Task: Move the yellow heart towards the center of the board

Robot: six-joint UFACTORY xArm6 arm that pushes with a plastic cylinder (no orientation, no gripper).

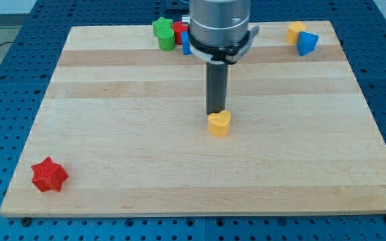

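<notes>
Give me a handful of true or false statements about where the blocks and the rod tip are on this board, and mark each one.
1. The yellow heart lies near the board's middle. True.
2. My tip is at the view's bottom side of the heart. False: it is right at the heart's top edge, on the side toward the view's top.
3. The red star sits in the bottom left corner. True.
4. The blue block is alone at the top right. False: a yellow block sits against it.
5. A green block is at the view's top, left of the arm. True.
</notes>
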